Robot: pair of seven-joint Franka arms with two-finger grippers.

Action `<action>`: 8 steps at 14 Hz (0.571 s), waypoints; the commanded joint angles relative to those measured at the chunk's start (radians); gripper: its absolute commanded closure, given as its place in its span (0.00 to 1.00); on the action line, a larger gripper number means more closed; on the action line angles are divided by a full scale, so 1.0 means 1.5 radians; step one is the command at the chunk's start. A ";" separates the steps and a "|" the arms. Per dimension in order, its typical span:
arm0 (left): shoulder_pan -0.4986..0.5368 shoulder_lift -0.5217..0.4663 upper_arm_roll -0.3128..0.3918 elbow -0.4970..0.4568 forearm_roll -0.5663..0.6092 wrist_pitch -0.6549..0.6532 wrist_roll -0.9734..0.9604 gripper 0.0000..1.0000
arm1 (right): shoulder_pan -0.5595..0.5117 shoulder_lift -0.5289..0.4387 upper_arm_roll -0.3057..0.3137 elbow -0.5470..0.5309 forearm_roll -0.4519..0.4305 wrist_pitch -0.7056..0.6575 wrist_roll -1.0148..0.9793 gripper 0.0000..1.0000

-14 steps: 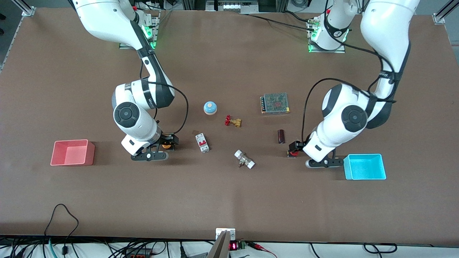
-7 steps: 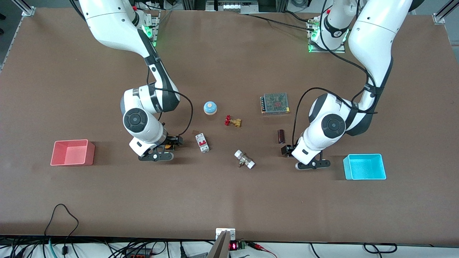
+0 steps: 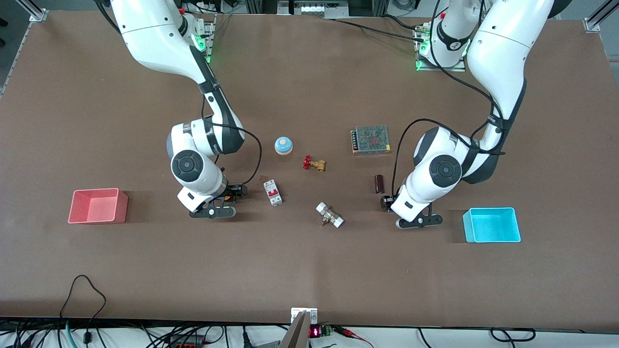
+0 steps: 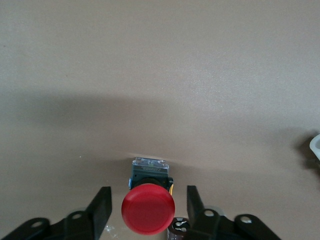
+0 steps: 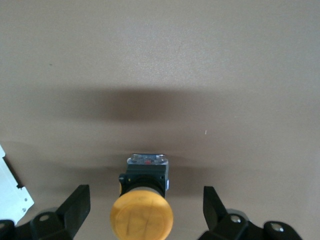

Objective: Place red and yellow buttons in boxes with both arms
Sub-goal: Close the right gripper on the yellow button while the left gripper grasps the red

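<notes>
The red button (image 4: 148,208) stands on the table between the spread fingers of my left gripper (image 4: 148,207), which do not touch it. In the front view the left gripper (image 3: 385,202) is low over the table beside a dark cylinder, and the red button is hidden under it. The yellow button (image 5: 141,216) stands between the wide-open fingers of my right gripper (image 5: 145,210), also untouched. The right gripper (image 3: 235,190) is low beside the white breaker. The salmon-pink box (image 3: 123,205) sits toward the right arm's end. The cyan box (image 3: 488,209) sits toward the left arm's end.
A white breaker (image 3: 272,192), a white-and-brass fitting (image 3: 330,215) and a dark cylinder (image 3: 379,183) lie between the grippers. Farther from the front camera are a light-blue dome (image 3: 284,145), a brass valve with a red handwheel (image 3: 313,164) and a grey mesh-topped box (image 3: 371,139).
Both grippers have shifted toward the table's middle. The red and yellow caps showed beside the wrists in the front view earlier and are now hidden under them, except for a sliver of the yellow one.
</notes>
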State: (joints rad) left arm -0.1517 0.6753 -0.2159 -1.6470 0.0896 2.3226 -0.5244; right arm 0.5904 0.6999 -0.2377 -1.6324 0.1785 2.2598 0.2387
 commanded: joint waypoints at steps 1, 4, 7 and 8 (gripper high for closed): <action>-0.004 0.002 0.004 0.012 0.016 -0.008 -0.012 0.56 | 0.001 0.007 -0.002 0.012 0.013 -0.003 0.009 0.00; -0.001 -0.005 0.004 0.012 0.016 -0.011 -0.012 0.70 | 0.000 0.007 -0.002 0.011 0.013 -0.004 0.008 0.31; 0.010 -0.028 0.008 0.021 0.016 -0.045 -0.008 0.73 | -0.002 0.008 -0.003 0.010 0.013 -0.004 0.008 0.37; 0.026 -0.039 0.008 0.022 0.016 -0.052 -0.002 0.74 | -0.002 0.009 -0.003 0.010 0.013 -0.004 0.008 0.43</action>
State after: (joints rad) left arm -0.1407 0.6650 -0.2071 -1.6191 0.0900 2.2957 -0.5257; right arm 0.5897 0.7011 -0.2388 -1.6324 0.1797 2.2593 0.2420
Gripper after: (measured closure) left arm 0.577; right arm 0.366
